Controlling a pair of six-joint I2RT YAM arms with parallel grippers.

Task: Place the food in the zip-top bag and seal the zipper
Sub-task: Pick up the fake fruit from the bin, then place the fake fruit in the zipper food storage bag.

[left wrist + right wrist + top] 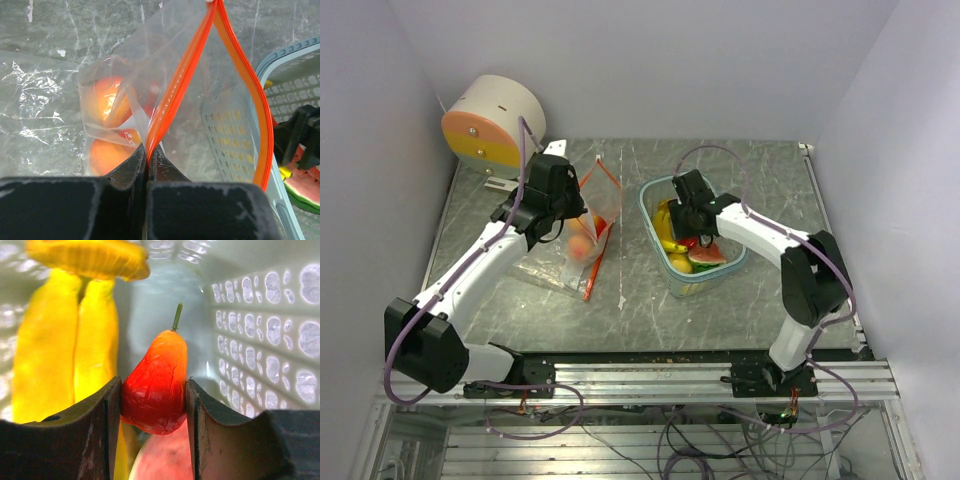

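A clear zip-top bag [588,235] with an orange zipper [172,95] lies left of the pale blue basket [651,203]. Two orange-pink peaches [102,102] sit inside the bag. My left gripper [148,152] is shut on the bag's zipper edge and holds the mouth open. My right gripper [152,405] is inside the basket, shut on a red pear-shaped fruit [155,385] with a green stem. Yellow bananas [65,340] lie left of it and a pinkish fruit [160,457] lies below. A watermelon slice [708,255] is in the basket.
A round white and orange-pink device [492,122] stands at the back left. The basket's latticed wall [270,340] is close on the right of my right gripper. White walls enclose the grey tabletop [760,170]. A metal rail [670,375] runs along the near edge.
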